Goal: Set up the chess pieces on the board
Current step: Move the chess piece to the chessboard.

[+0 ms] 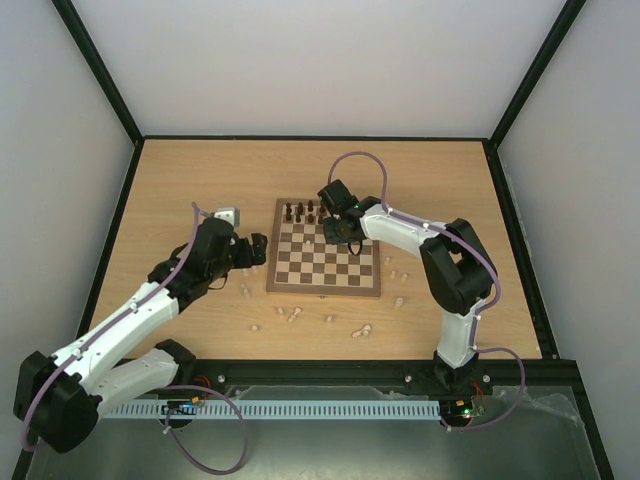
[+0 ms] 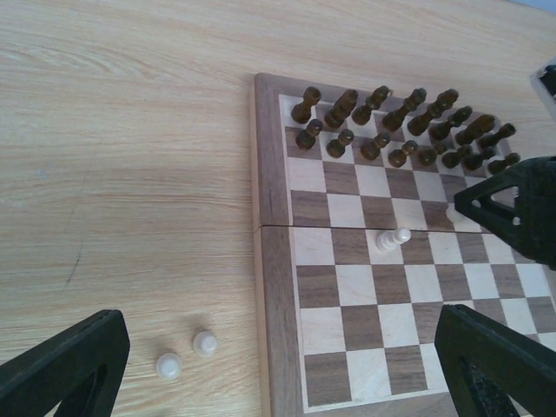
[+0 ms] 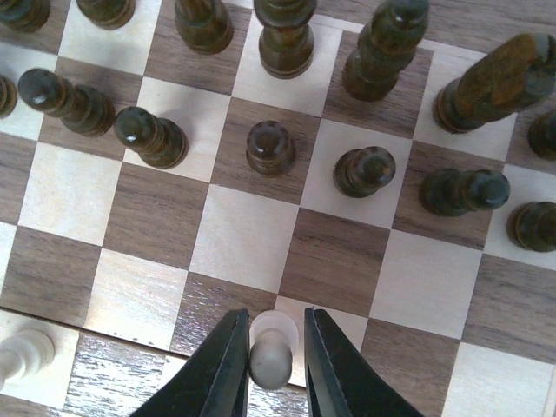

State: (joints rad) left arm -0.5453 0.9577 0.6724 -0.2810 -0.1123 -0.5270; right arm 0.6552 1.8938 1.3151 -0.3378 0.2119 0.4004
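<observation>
One pale pawn (image 3: 272,352) stands upright between the fingers of your right claw (image 3: 275,320). You see it at a slant from above, so its long axis doesn't run straight up toward the wrist camera. The jaws are narrow and sit against its two sides, so it looks gripped. The pawn rests near the middle of the chessboard (image 3: 243,239), one bare rank from the dark brown pawns (image 3: 270,148). Those lie ahead of the claw. The bare near rows, where I judge the pale pieces belong, lie behind it, toward the arm bases, so the next move is probably a straight lift and then a pull back. Your left claw (image 2: 278,382) is spread wide and holds nothing. It hangs off the board's left edge above two pale pawns (image 2: 205,343) on the table (image 2: 130,174). A second pale piece (image 2: 393,238) stands upright on the board
</observation>
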